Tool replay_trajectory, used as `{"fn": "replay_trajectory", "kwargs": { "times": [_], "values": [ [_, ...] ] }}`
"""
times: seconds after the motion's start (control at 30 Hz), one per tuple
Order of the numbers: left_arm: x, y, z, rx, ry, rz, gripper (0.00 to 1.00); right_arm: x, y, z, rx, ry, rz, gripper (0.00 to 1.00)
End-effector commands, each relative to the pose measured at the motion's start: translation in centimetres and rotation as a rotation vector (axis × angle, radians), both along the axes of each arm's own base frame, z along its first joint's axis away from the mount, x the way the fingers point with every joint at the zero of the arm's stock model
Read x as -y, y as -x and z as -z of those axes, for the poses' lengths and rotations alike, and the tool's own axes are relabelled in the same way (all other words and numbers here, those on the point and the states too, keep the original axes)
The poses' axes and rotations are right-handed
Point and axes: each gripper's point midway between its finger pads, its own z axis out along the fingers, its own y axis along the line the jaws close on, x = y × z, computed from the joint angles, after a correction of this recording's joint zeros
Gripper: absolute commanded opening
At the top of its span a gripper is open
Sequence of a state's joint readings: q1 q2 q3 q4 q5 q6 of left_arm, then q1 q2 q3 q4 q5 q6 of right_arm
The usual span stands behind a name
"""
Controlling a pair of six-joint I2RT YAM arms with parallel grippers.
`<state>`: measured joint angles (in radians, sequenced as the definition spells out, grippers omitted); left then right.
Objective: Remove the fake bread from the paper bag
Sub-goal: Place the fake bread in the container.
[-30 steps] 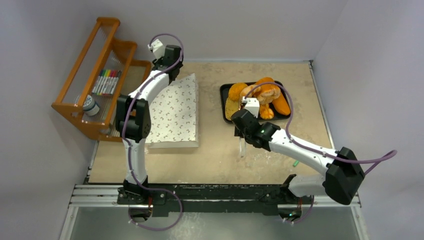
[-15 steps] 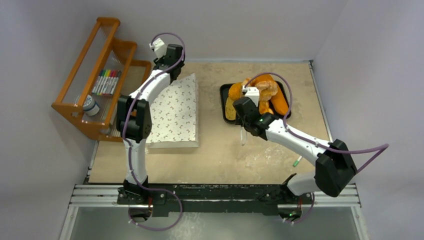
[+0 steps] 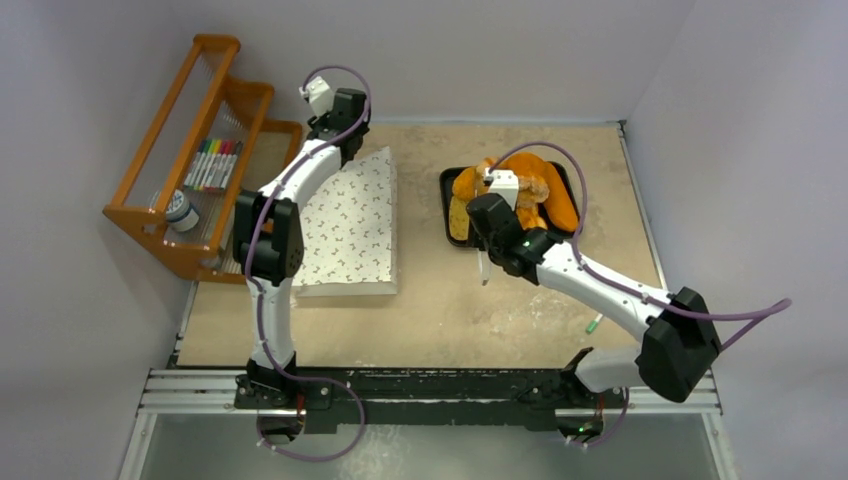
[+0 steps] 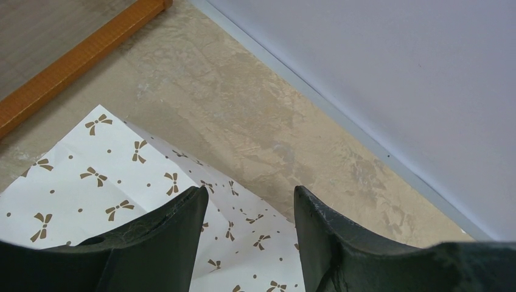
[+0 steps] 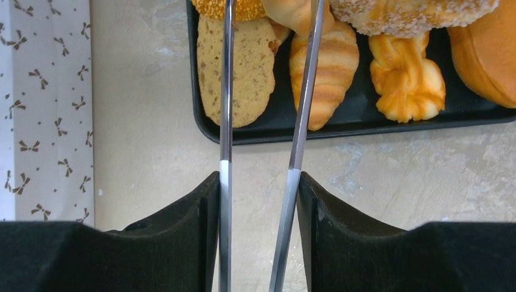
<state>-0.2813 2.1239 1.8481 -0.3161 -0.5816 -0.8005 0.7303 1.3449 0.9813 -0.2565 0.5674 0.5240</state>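
The bread is all out, piled on the black tray on the right half of the table. The bag lies flat over on the left, well apart from the tray, and I can't spot any bread on or beside it.

The overhead shot only gives you an orange heap half covered by the right arm. The right wrist cam is way better: a flat speckled slice, a ridged croissant right next to it, a twisted piece, a seeded roll cut off by the top edge, and a smooth orange loaf at the far right.

That cam also shows the right gripper clamped on a pair of metal tongs. Both black fingers press on the outsides of the two arms. One arm crosses the slice, the other crosses the croissant. The tips run out of frame, so I can't tell whether they're pinching anything. From above, only a short silver bit of the tongs pokes out beside the wrist.

The left gripper hangs spread apart with nothing between the fingers, over the bag's far corner near the back wall. From above, its fingers are hidden under the wrist.

Only the overhead view shows the markers in the wooden rack left of the bag.
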Motion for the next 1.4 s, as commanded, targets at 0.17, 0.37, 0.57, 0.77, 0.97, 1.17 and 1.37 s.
{"fn": "replay_trajectory", "kwargs": {
  "times": [0.17, 0.37, 0.57, 0.77, 0.97, 1.17, 1.37],
  "values": [
    [0.4, -0.5, -4.7, 0.100, 0.011, -0.008, 0.55, -1.4, 0.6, -2.9, 0.069, -0.055, 0.005, 0.47],
    [0.5, -0.4, -4.8, 0.101, 0.010, -0.007, 0.55, -1.2, 1.4, -2.8, 0.061, -0.067, 0.010, 0.47],
    [0.5, -0.4, -4.7, 0.100, 0.010, -0.007, 0.55, -1.3, 2.0, -2.7, 0.057, -0.067, 0.013, 0.47],
    [0.5, -0.4, -4.8, 0.101, 0.009, -0.006, 0.55, -1.2, 2.6, -2.7, 0.050, -0.067, 0.017, 0.47],
    [0.6, -0.3, -4.8, 0.101, 0.010, -0.004, 0.55, -1.1, 3.3, -1.7, 0.015, -0.077, 0.015, 0.48],
    [0.8, -0.3, -4.5, 0.099, 0.015, -0.001, 0.55, -1.0, 1.5, -1.4, 0.012, -0.071, 0.002, 0.48],
    [0.8, -0.2, -4.5, 0.100, 0.009, 0.001, 0.55, -1.7, -1.0, -3.5, 0.061, -0.052, 0.006, 0.48]
  ]
}}
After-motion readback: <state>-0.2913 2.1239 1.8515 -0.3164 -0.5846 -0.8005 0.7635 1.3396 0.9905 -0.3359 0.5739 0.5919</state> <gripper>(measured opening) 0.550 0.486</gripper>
